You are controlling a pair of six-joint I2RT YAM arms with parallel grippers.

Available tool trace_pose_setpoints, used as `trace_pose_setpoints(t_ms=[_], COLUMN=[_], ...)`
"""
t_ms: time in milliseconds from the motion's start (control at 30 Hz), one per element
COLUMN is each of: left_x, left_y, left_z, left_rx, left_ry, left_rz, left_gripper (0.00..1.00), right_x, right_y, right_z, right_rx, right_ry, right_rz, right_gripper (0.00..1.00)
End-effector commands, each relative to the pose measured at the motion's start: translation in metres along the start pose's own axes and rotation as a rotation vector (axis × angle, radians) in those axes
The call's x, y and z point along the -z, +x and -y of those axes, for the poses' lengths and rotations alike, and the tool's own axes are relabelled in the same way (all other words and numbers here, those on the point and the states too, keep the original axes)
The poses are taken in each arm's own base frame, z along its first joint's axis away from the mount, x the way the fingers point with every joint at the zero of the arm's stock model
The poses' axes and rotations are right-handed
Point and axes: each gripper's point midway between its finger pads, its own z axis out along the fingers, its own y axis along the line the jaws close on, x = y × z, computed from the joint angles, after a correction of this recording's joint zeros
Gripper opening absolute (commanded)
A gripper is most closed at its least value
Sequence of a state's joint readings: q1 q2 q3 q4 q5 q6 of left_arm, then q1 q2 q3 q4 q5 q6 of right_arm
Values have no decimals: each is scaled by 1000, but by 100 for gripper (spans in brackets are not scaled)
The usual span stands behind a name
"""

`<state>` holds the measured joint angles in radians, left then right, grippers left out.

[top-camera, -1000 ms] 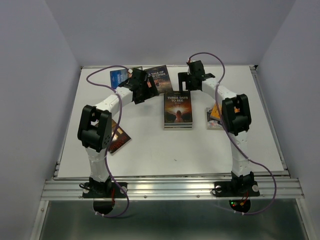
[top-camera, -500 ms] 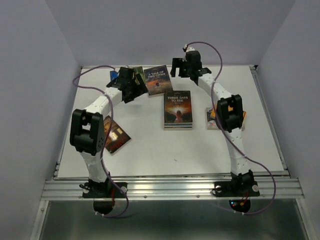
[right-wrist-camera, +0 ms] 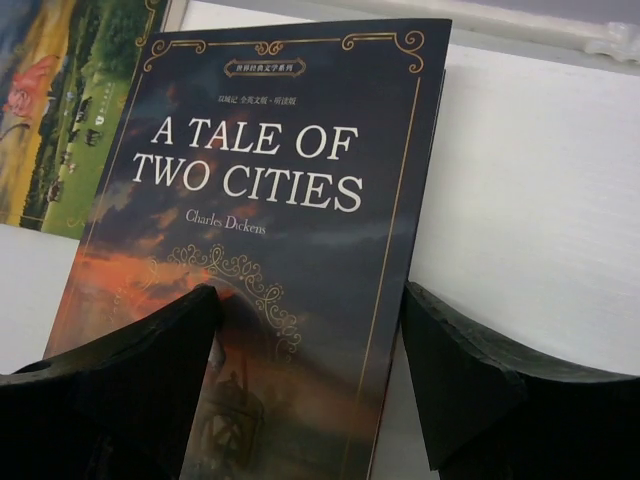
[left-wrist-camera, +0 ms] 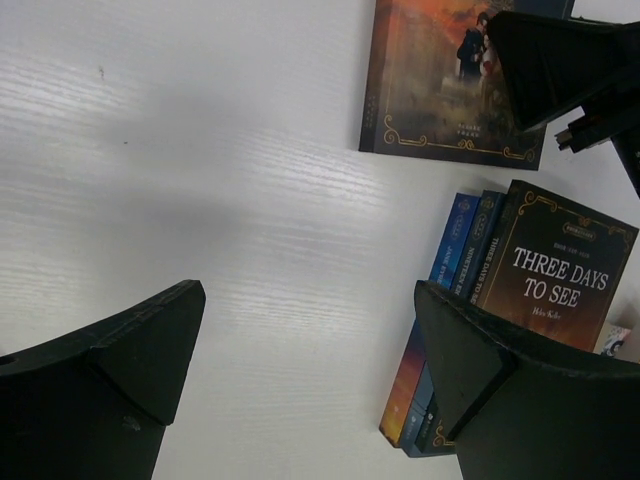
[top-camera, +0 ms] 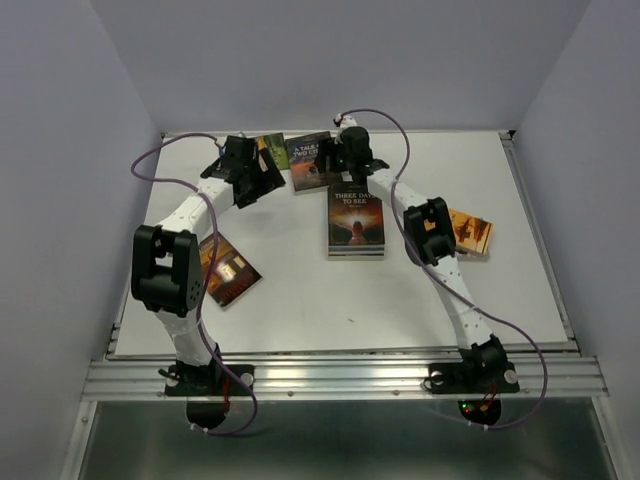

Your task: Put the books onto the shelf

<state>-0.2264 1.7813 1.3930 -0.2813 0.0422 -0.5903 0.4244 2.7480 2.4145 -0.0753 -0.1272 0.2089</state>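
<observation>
White tabletop (top-camera: 300,300), books (top-camera: 232,272) partly behind arms (top-camera: 447,275)

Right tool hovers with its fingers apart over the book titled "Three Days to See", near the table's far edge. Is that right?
Not quite. The book under the right tool is A Tale of Two Cities, as the right wrist view shows. The fingers are apart, and the book does lie near the far edge of the table. Three Days to See tops a stack nearer the middle.

On the white desk (top-camera: 300,300) lie a book stack (top-camera: 356,222), "A Tale of Two Cities" (top-camera: 305,165) behind it, a brown book (top-camera: 232,272) and an orange book (top-camera: 470,232).
</observation>
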Motion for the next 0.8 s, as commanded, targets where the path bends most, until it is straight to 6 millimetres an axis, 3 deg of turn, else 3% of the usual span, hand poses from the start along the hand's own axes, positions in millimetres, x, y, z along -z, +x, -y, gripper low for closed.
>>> trace_pose_setpoints(t_ms=[0,167,267,467,600,700,767], left_x=[21,27,29,27,27,23,18], left_y=[-10,-10,-13,-19,-21,-21,-19], left_z=[-10,-23,-38,-70,-81,-83,-79], left_rx=[-8,11,27,87,94,100,108], left_ry=[-16,-38,-87,-141,-155,-140,-99], left_rz=[44,49,67,72,80,76,55], left_gripper=[99,99,99,99,99,99,99], right_x=[-12,-11,-8,3,13,23,31], right_y=[5,41,51,78,97,111,122], right_z=[-35,-57,-58,-84,-106,-111,-126], right_rx=[53,124,175,323,369,395,402], right_ry=[-66,-138,-133,-203,-259,-281,-313], right_rz=[40,-59,-92,-181,-248,-294,-326], right_gripper=[76,65,65,63,63,63,63])
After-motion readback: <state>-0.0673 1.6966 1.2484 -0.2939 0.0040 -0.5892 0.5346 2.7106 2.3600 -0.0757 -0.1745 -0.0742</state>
